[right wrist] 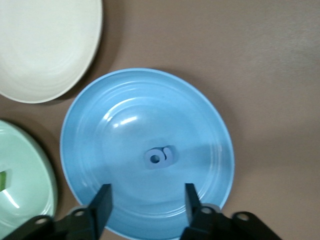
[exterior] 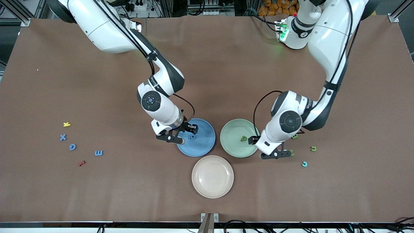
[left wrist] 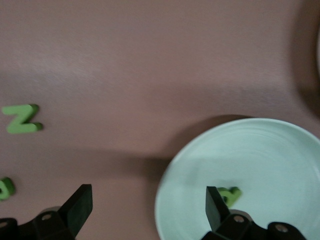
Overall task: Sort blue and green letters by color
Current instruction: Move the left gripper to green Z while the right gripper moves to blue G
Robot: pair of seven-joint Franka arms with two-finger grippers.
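Note:
My right gripper [exterior: 184, 134] is open and empty, low over the blue plate [exterior: 203, 147]. One blue letter [exterior: 193, 137] lies in that plate and shows between the fingers in the right wrist view [right wrist: 159, 156]. My left gripper [exterior: 266, 148] is open and empty, straddling the green plate's rim [exterior: 230, 146]. A green letter [exterior: 243, 138] lies in that plate. Three blue letters [exterior: 63, 137], [exterior: 72, 147], [exterior: 98, 153] lie toward the right arm's end. Green letters [exterior: 292, 152], [exterior: 295, 137] lie on the table beside the left gripper; a green Z [left wrist: 21, 119] shows in the left wrist view.
An empty beige plate [exterior: 212, 176] sits nearer the front camera than the two coloured plates. A yellow letter [exterior: 66, 124] and a red letter [exterior: 81, 163] lie among the blue ones. A yellowish-green letter [exterior: 313, 149] and a teal letter [exterior: 304, 164] lie toward the left arm's end.

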